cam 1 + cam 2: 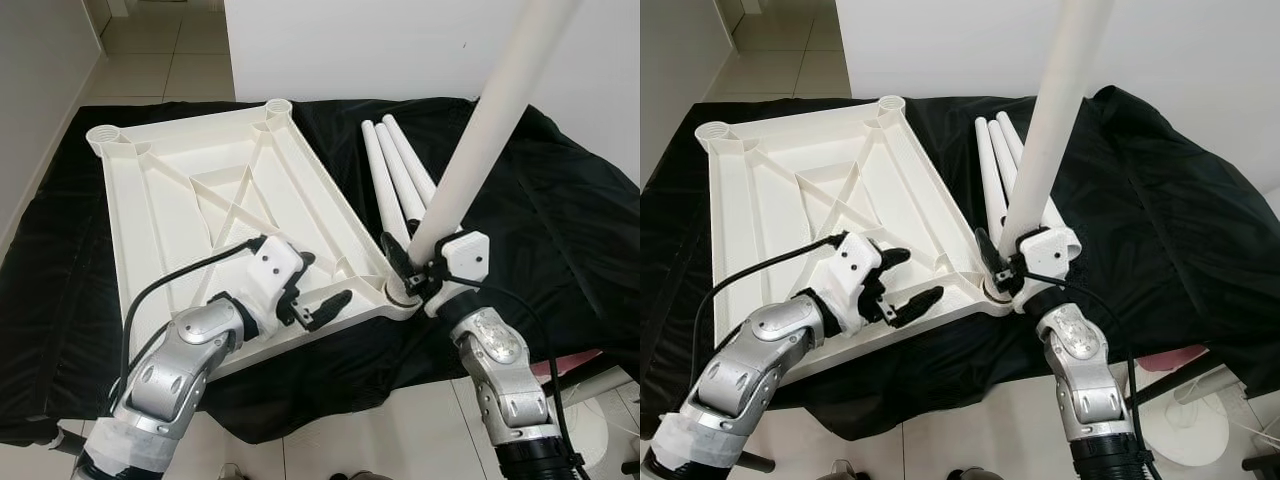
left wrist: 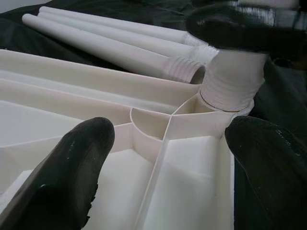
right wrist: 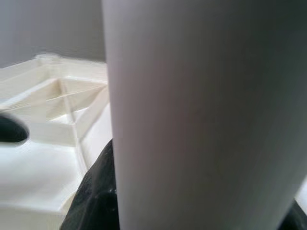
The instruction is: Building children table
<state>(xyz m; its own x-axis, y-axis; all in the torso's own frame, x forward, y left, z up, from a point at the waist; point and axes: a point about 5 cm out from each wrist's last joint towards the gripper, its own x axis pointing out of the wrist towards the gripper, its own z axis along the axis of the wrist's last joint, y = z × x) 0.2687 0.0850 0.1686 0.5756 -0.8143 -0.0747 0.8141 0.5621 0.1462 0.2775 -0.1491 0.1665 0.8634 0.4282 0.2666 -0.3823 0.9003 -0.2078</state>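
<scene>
Right gripper [image 1: 408, 272] clamping upright leg [image 1: 470, 160] at tabletop [image 1: 200, 190] corner socket, left gripper [image 1: 318, 290] spread over near edge

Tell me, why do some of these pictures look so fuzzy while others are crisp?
Both eye views are sharp and evenly lit. In the right wrist view the upright leg sits so near the lens it blurs. In the left wrist view the left hand's fingers are soft, while the spare legs stay clearer.

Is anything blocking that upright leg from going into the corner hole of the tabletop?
Nothing visible. The leg, held by the right gripper, already stands in the corner socket of the tabletop; spare legs lie beside it.
</scene>
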